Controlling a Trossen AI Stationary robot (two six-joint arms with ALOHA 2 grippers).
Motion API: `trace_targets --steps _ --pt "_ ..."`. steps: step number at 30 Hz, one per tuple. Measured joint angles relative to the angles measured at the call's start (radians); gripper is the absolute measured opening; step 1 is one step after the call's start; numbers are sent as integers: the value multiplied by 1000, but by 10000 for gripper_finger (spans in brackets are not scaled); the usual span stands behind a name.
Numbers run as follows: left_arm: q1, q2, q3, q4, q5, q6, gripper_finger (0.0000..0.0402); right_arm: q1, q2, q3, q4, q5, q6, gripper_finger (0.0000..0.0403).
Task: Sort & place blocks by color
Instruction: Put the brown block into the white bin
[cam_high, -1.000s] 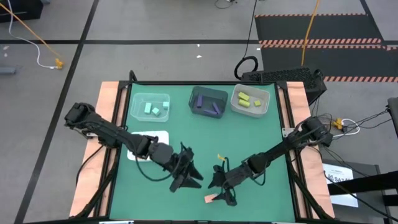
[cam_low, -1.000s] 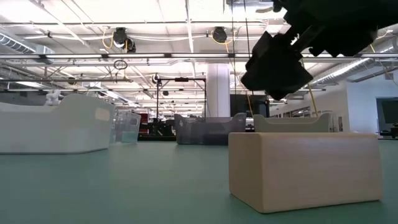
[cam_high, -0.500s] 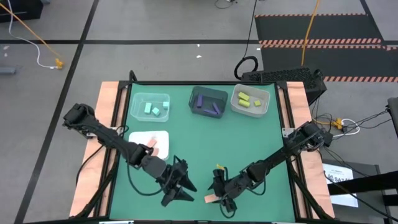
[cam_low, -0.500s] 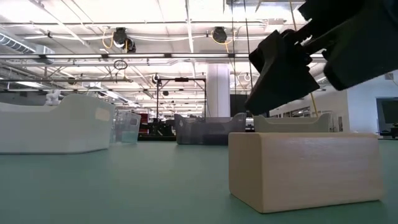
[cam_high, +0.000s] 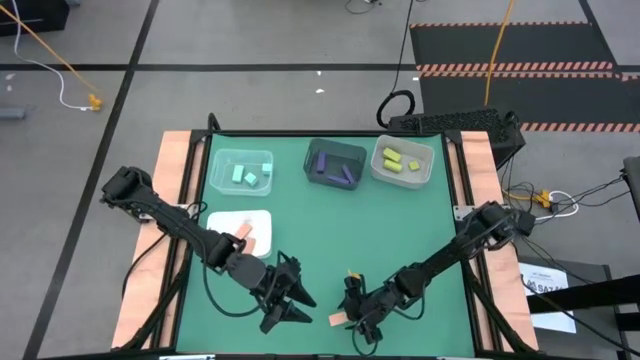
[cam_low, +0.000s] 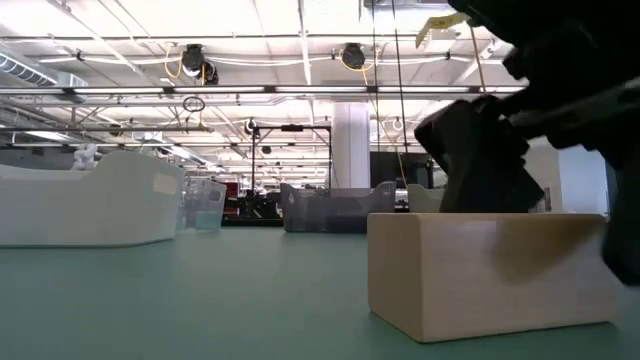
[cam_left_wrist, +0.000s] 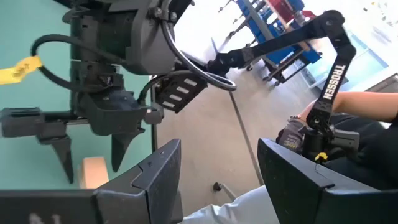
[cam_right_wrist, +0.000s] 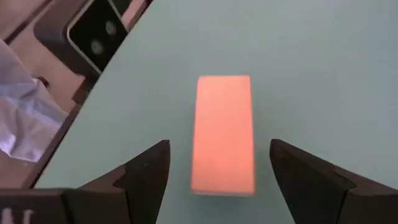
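I have the right hand (cam_high: 350, 322) low over the near edge of the green table (cam_high: 400, 220), its fingers (cam_right_wrist: 144, 169) spread apart on either side of a salmon-orange block (cam_right_wrist: 224, 134). The block lies flat on the table, and from the right wrist view it sits between the fingers without touching them. In the low view it fills the foreground as a pale bar (cam_low: 492, 272), with the right hand dark behind it.

The left hand (cam_high: 292, 305) hangs just beside, to the left of the block, its fingers (cam_left_wrist: 163, 163) open and holding nothing.

At the far edge I record three bins: a clear bin (cam_high: 218, 172) with mint-teal blocks (cam_high: 250, 178), a dark bin (cam_high: 322, 150) with purple blocks (cam_high: 342, 176), and a third bin (cam_high: 428, 170) with yellow-green blocks (cam_high: 392, 158). A flat white tray (cam_high: 222, 222) on the left side carries two more salmon-orange pieces (cam_high: 247, 238).
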Motion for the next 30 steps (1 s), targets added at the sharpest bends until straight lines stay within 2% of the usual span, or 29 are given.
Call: trace_targets --steps 3,6,9,13,20,26,30 --pt "0 0 0 -12 -1 0 211 0 21 0 10 11 0 263" --pt "0 0 0 -12 -1 -3 211 -2 30 0 14 32 2 241" --pt "3 0 0 -19 -1 -22 211 -5 29 0 24 34 3 198" --pt "13 0 0 -38 -1 -37 211 -6 29 0 45 32 18 116" --pt "42 0 0 -37 0 -25 211 -21 2 0 39 34 134 111" --pt "102 0 0 -31 -1 -9 211 -61 -84 0 -4 127 125 111" --pt "150 0 0 -28 -1 17 211 -107 -165 0 -136 192 109 111"
